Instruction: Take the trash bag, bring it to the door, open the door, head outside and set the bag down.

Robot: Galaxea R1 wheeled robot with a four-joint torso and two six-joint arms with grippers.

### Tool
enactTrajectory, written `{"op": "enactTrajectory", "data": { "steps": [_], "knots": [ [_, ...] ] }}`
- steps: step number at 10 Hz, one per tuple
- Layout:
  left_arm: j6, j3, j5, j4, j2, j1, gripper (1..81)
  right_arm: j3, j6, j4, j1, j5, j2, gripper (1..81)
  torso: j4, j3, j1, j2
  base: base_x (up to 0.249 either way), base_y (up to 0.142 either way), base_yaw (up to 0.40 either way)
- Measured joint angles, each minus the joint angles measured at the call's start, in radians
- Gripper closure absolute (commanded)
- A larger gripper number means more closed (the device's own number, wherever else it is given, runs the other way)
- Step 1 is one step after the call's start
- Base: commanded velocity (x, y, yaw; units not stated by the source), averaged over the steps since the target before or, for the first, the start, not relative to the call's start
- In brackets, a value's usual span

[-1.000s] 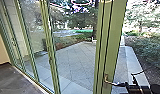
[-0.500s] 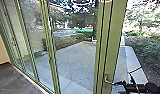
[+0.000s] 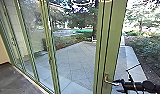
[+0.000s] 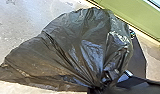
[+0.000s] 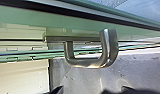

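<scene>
Door handle: bent metal lever (image 3: 106, 79) on the broad green door frame (image 3: 114, 40); all places below are told from it.
Right claw: spread (image 3: 116, 86), just beside the handle, its two dark tips apart; nothing is pinched between them. In the right wrist view, the tips of the claw (image 5: 92, 89) also stand well apart, near the looped end of the lever. Whether either tip touches the metal, I cannot tell.
Right arm: dark (image 3: 137, 86), reaching toward the handle.
Left claw: pressed together (image 4: 107, 78) on the gathered neck of the bag; how far the tips close beneath the folds is hidden.
Trash bag: black, shiny and creased (image 4: 71, 47), bulging out from the pinched neck, above the grey floor (image 4: 18, 22). Its distance from the handle, I cannot tell.
Glass panels: in green frames (image 3: 49, 47), running away from the handle toward a cream wall (image 3: 1, 47).
Beyond the handle: a paved yard (image 3: 76, 58), a pale curb (image 3: 132, 58) and green shrubs (image 3: 151, 50), with trees farther off.
Indoors from the handle: grey-brown floor (image 3: 14, 81) along the glass.
</scene>
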Motion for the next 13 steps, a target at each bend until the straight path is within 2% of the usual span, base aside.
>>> {"op": "enactTrajectory", "data": {
  "steps": [3, 6, 8, 13],
  "knots": [
    [0.000, -0.001, 0.000, 0.000, 0.001, 0.000, 81.1, -0.061, 0.046, 0.002, -0.026, 0.003, 0.053, 1.0, 0.000, 0.000, 0.000, 0.000, 0.000, 0.000, 0.000],
    [0.000, -0.008, 0.000, 0.000, 0.001, 0.000, 81.1, -0.129, 0.141, 0.003, -0.067, 0.017, 0.090, 1.0, 0.000, 0.000, 0.000, 0.000, 0.000, 0.000, 0.000],
    [0.000, -0.017, 0.001, 0.000, 0.001, 0.000, 81.1, -0.134, 0.154, 0.002, -0.069, 0.054, 0.107, 1.0, 0.000, 0.000, 0.000, 0.000, 0.000, 0.000, 0.000],
    [0.000, -0.041, 0.000, 0.000, 0.020, 0.000, 81.1, -0.101, 0.157, 0.000, -0.034, 0.064, 0.079, 1.0, 0.000, 0.000, 0.000, 0.000, 0.000, 0.000, 0.000]
  ]
}}
